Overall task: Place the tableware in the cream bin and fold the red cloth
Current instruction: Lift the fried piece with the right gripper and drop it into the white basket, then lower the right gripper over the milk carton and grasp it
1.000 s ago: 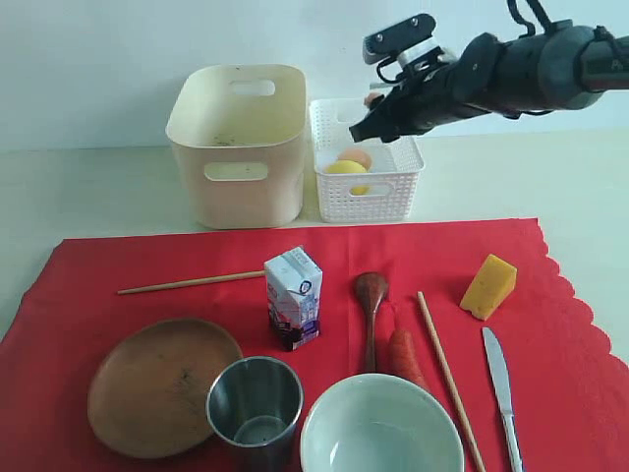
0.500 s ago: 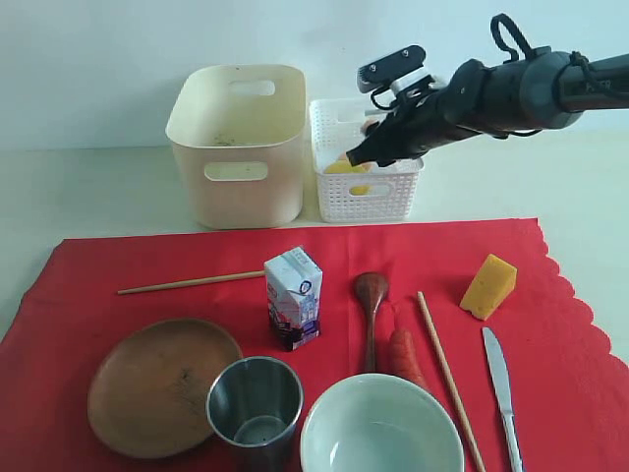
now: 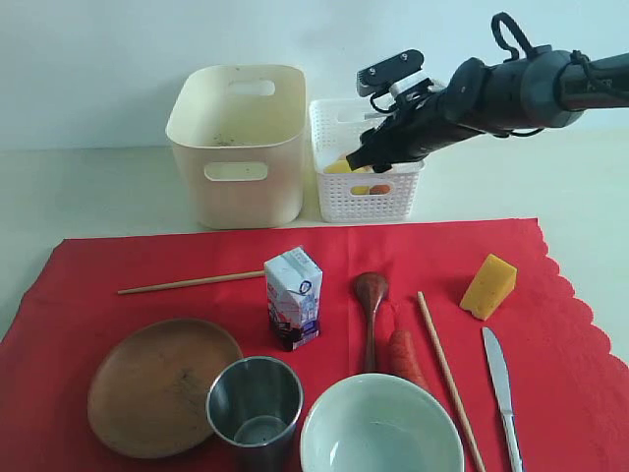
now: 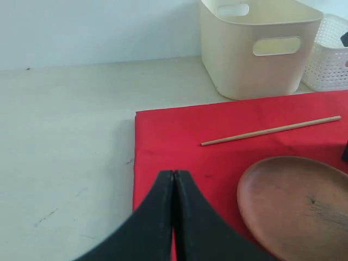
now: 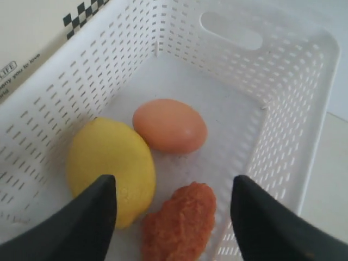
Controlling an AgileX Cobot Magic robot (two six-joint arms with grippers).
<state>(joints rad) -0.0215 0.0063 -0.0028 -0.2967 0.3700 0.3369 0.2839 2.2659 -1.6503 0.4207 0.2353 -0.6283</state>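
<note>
Dial centred on the large bright red cloth (image 3: 570, 374), exterior view. R gripper (image 5: 171, 178) hangs over the small white lattice basket (image 3: 369, 202) at 1 o'clock, jaws spread wide, gripping nothing. An orange crumbed food piece (image 5: 179, 223) lies loose on the basket floor btwn them, beside a yellow lemon (image 5: 109, 163) and a brown egg (image 5: 169, 125). Basket seems to be for food, hence the arm there and not at the tall cream plastic bin (image 3: 236, 187), just beside it at 11 o'clock. L gripper (image 4: 174, 174) is closed tight, empty, held well up nr the round brown wooden plate (image 3: 162, 383); prob. parked clear of R's work.

All tableware lies on the cloth, none shows in the bin:
- plate at 8, steel cup (image 3: 256, 403) just beside it at 7
- pale green-white bowl (image 3: 381, 433) at 6
- dark wooden spoon (image 3: 371, 305) nr centre
- silver table knife (image 3: 499, 379) at 4
- two wooden chopsticks (image 3: 192, 282), that one at 9, the other chopstick (image 3: 447, 383) at 4

White-blue milk carton (image 3: 293, 295) stands upright nr centre; yellow cheese wedge (image 3: 488, 285) at 3. Cloth lies flat, unfolded. Folding must wait till it's cleared, I'd say.
</note>
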